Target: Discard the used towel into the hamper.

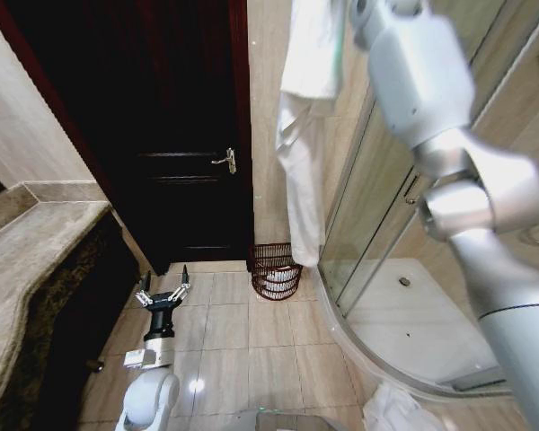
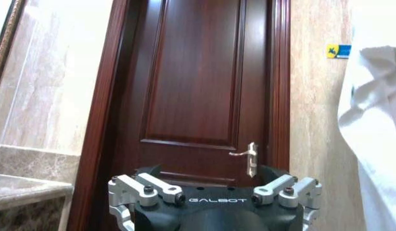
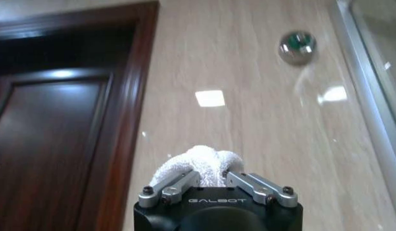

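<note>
The left gripper (image 1: 164,294) hangs low over the tiled floor (image 1: 225,350), in front of the door, with its fingers spread apart and nothing between them. It sits on the counter side of the hamper (image 1: 276,270), a little nearer the robot than the hamper and well apart from it. In the left wrist view the same gripper (image 2: 214,197) faces the dark wooden door (image 2: 204,91), its finger links standing wide to either side.

The stone counter (image 1: 31,260) runs along the wall farther out on that same side of the hamper.

The hamper stands on the floor at the foot of the wall, just beside the door frame, between the door (image 1: 162,117) and the glass shower screen (image 1: 386,224). Something white lies inside it. A small white heap lies on the floor on the shower side of the hamper, much nearer the robot.

The white towel (image 1: 303,126) hangs a little to the shower side of the hamper, down the strip of wall between door and shower, and its lower end reaches close to the hamper's rim. The right arm (image 1: 449,153) is raised high on the shower side of the hamper, reaching up to the top of the towel. In the right wrist view the right gripper (image 3: 207,180) is closed on a bunched fold of that towel (image 3: 201,163), with the beige tiled wall (image 3: 249,96) behind it.
</note>
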{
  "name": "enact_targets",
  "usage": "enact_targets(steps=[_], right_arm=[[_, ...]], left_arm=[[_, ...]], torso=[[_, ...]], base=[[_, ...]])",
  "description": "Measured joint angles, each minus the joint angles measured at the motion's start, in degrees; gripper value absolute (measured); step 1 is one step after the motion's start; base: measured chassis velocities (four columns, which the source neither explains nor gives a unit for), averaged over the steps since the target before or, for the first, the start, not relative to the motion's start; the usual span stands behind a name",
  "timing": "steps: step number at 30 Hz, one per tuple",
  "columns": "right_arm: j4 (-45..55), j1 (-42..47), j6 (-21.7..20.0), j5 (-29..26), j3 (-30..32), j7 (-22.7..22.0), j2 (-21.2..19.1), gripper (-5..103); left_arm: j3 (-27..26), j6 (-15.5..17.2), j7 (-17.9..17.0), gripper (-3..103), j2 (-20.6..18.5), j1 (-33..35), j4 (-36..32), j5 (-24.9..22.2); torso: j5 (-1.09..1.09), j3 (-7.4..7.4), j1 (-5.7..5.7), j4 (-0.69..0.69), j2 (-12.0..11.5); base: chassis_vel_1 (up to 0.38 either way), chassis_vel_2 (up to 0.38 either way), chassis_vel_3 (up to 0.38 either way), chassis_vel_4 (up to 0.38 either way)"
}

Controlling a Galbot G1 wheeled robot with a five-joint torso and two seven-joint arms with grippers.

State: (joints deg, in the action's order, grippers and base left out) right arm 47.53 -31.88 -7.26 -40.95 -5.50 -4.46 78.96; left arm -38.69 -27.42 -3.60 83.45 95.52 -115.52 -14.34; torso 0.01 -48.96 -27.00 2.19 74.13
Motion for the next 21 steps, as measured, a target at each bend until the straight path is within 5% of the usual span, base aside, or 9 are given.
enact_targets(steps=[8,21], right_arm=[[1.9,4.9,2.4,0.9,-0.4,-0.8,-1.1,5],[2.8,-5.1,-0.2,2.9,7.0,-2.0,3.3,5]], left_arm=[[-1.1,-1.1,0.8,100,-1.4,0.4,1.0,-1.8],[0.0,-1.7,1.6,100,-0.4,0.8,1.3,-2.1]], torso=[[0.01,-0.01,-0.01,0.0,0.0],[-0.04,0.04,0.02,0.02,0.0]], base=[[0.0,0.0,0.0,0.0],[0.0,0.0,0.0,0.0]])
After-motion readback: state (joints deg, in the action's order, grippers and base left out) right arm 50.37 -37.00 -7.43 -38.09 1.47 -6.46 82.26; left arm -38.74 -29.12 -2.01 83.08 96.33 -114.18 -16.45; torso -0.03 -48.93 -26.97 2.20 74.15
